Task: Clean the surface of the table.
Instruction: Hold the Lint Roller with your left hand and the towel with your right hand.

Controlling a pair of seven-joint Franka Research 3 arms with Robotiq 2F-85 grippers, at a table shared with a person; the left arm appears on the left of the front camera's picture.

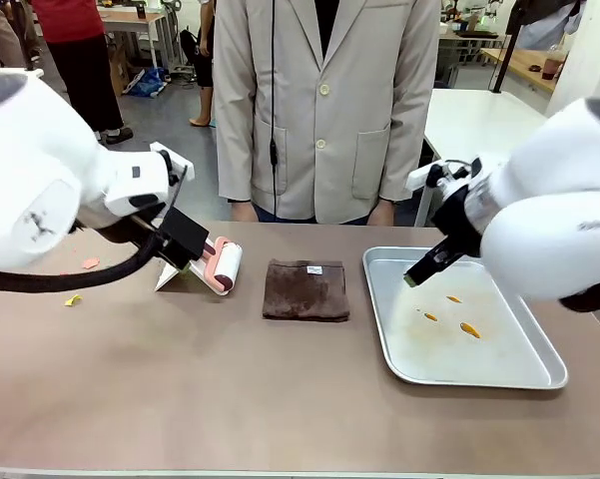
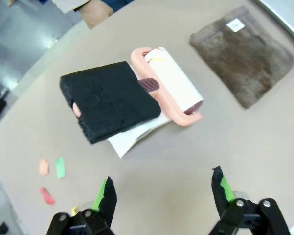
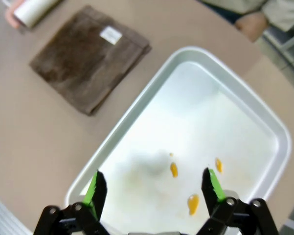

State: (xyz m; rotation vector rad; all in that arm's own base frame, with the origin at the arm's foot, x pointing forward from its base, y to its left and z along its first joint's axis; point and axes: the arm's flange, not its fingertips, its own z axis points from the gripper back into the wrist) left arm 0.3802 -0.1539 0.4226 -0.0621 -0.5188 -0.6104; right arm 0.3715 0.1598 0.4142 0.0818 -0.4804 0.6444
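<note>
The taupe-brown table (image 1: pixel 280 389) carries small paper scraps near its left end: orange (image 2: pixel 43 167), green (image 2: pixel 60 167) and red (image 2: pixel 47 195). A pink-framed lint roller (image 2: pixel 171 85) with a black foam block over its handle (image 2: pixel 110 100) lies on a white sheet. My left gripper (image 2: pixel 164 191) hangs open just short of that handle, holding nothing. A folded brown cloth (image 1: pixel 305 289) lies mid-table. My right gripper (image 1: pixel 417 273) is open above the silver tray (image 1: pixel 384 329), over its near-left part, and holds nothing.
Several orange smears (image 3: pixel 173 170) mark the tray floor. A person in a beige jacket (image 1: pixel 324 100) stands at the far edge behind the cloth. One more scrap, yellow (image 1: pixel 72 299), lies under my left arm. White-topped tables stand behind.
</note>
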